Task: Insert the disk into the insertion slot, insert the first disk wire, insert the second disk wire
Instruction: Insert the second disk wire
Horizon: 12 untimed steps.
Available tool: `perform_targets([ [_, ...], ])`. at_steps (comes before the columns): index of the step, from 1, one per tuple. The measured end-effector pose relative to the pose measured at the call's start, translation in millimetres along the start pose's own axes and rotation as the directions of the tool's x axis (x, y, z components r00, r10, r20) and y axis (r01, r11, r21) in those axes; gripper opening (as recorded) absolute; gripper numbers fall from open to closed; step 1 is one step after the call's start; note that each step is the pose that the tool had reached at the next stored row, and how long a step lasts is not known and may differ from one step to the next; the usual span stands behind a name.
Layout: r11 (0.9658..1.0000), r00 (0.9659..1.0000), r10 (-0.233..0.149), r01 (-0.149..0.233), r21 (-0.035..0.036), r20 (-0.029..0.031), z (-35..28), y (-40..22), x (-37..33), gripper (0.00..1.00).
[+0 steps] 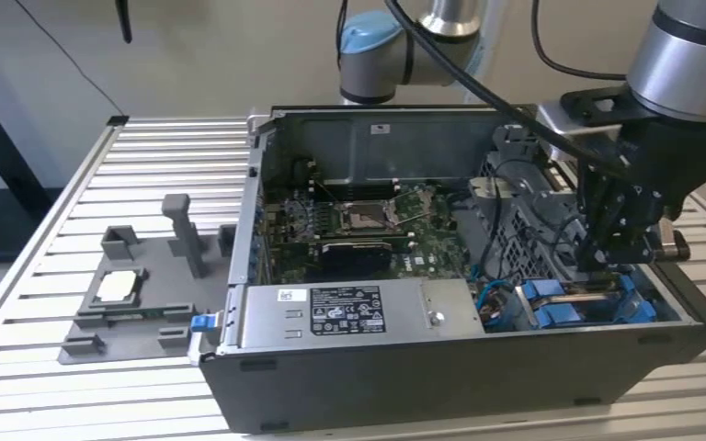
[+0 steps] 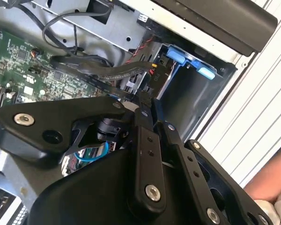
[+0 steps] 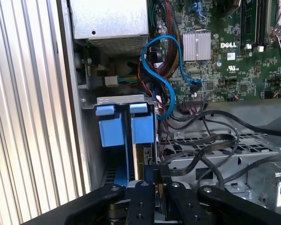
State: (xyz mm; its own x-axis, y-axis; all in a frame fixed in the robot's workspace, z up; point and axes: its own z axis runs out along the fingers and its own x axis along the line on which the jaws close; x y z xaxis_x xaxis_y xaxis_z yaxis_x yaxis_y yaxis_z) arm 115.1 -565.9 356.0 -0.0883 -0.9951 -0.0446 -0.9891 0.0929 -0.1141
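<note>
The disk sits on edge in the insertion slot [image 3: 90,140] at the corner of the open computer case; its blue carrier tabs [image 3: 143,127] [image 1: 564,314] [image 2: 176,54] stick out. My gripper [image 3: 155,180] [image 1: 598,265] [image 2: 146,101] reaches down into the case right at the disk's exposed end. Its fingers [image 3: 141,197] are shut on the black connector of a disk wire [image 3: 196,145], pressed close to the disk's edge. The flat black wire [image 2: 107,72] trails from the fingertips across the perforated cage. A second blue carrier [image 3: 107,130] stands beside the first.
The grey power supply box [image 1: 328,312] lies beside the bay, with blue and coloured cables [image 3: 166,70] between them. The motherboard [image 1: 366,220] fills the case middle. A grey fixture [image 1: 132,294] rests on the slatted table at the exterior view's left. A person's hand [image 2: 271,183] is near the case.
</note>
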Motion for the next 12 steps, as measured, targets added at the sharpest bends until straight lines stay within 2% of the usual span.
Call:
perform_targets([
  [5, 1.0, 1.0, 0.0, 0.0, 0.0, 0.0001, 2.5, -2.3, 1.0, 0.16],
  [12, 1.0, 1.0, 0.0, 0.0, 0.0, 0.001, 7.3, -2.0, 1.7, 0.16],
])
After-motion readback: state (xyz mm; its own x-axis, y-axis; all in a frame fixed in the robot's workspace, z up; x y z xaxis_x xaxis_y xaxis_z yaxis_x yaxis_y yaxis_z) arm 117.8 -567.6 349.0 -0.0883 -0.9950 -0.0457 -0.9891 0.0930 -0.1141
